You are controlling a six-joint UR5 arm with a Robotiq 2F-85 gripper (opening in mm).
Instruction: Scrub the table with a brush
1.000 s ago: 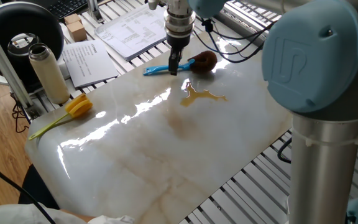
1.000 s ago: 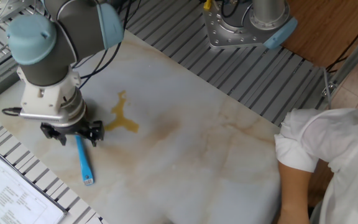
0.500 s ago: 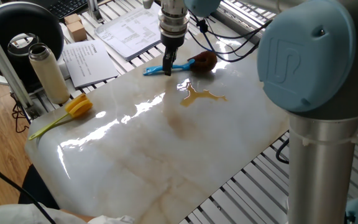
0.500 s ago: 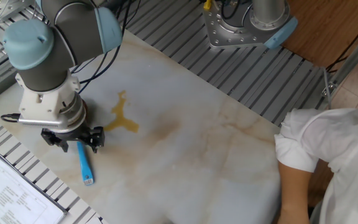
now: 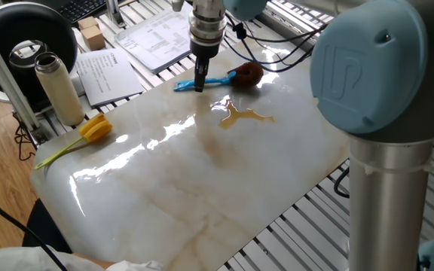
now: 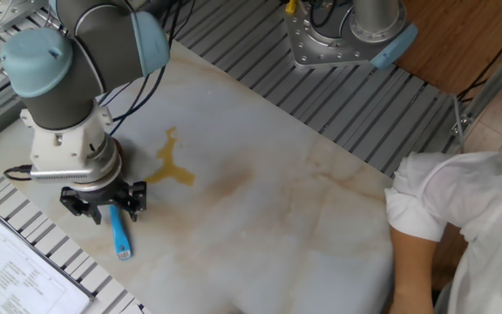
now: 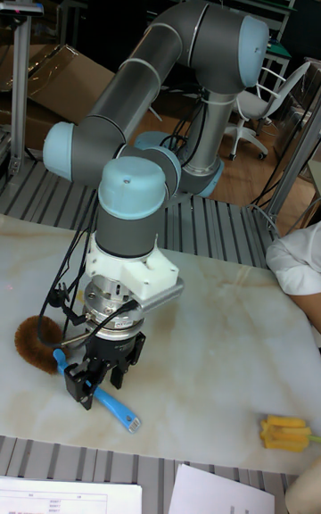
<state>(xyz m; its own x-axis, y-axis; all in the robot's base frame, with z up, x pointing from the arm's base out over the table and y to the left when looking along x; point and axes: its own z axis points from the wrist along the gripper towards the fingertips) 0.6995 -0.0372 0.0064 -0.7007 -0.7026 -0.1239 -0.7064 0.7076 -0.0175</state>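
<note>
The hand [image 5: 200, 84] is pointing straight down over the blue handle of the brush [image 5: 218, 77], its two fingers spread and straddling the handle, one on each side. From the pictures I cannot tell whether the fingers are already touching the plastic or the counter [image 5: 202, 181]; they are not clenched on it.

In one fixed view the brush is lying flat near the counter's 12 o'clock edge, its brown fuzzy head pointing toward 3 o'clock and the blue handle toward 9 o'clock. The hand is sitting over the handle's middle, nearer the free end than the head. In the other fixed view the handle's free end [image 6: 119, 233] is sticking out from under the hand [image 6: 103, 205] toward 6 o'clock, while the head is hidden behind the arm's wrist. In the tall fixed view the head [image 7: 36, 340] is showing at 9 o'clock of the hand [image 7: 100, 373], and the blue handle is running under the fingers toward 5 o'clock.

An amber stain [image 5: 241, 114] is lying on the marble just at 5 o'clock of the brush head, apart from it. A yellow sponge brush is resting at the counter's 9 o'clock edge, well apart from the blue-handled brush, with a beige bottle [image 5: 59, 88] standing just beyond it.
</note>
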